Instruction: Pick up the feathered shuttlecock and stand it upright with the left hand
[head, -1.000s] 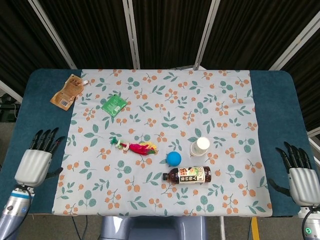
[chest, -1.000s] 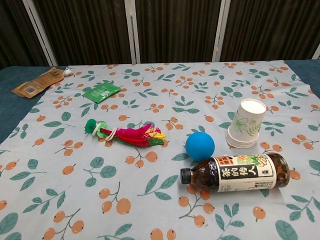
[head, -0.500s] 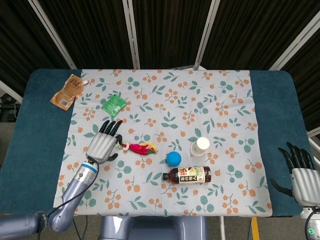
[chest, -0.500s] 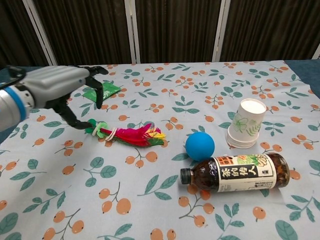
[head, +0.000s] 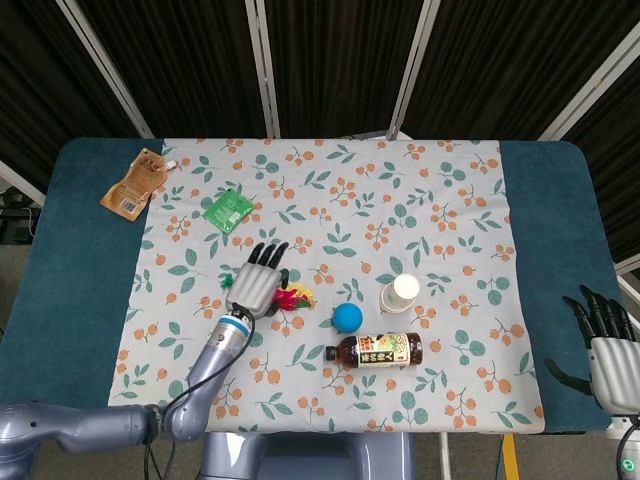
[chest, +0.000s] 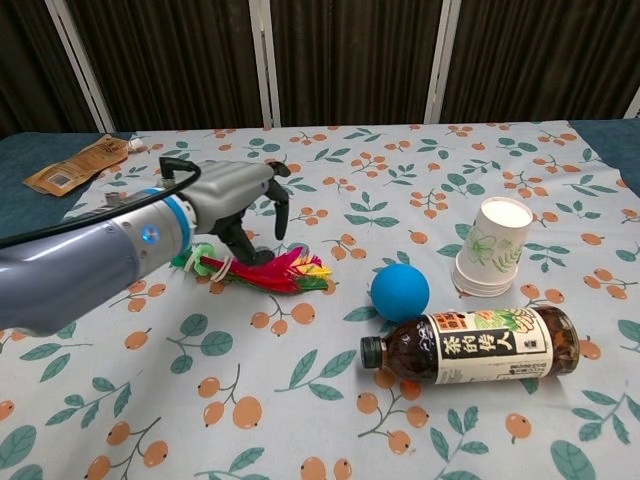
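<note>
The feathered shuttlecock (chest: 270, 273) lies on its side on the floral cloth, green base to the left and red, yellow and green feathers pointing right; in the head view both its base and its feather end (head: 294, 297) show past my hand. My left hand (head: 258, 280) (chest: 235, 195) hovers just above its middle, fingers spread and curved downward, holding nothing. My right hand (head: 606, 345) hovers open at the table's right edge, far from the shuttlecock, seen in the head view only.
A blue ball (head: 347, 317) (chest: 400, 292), a toppled tea bottle (head: 378, 350) (chest: 472, 345) and a stack of paper cups (head: 399, 293) (chest: 492, 247) sit right of the shuttlecock. A green packet (head: 229, 210) and a brown packet (head: 135, 183) lie at the back left.
My left hand has swept in from the table's left edge to a spot directly above the shuttlecock. The shuttlecock and the right hand have not moved.
</note>
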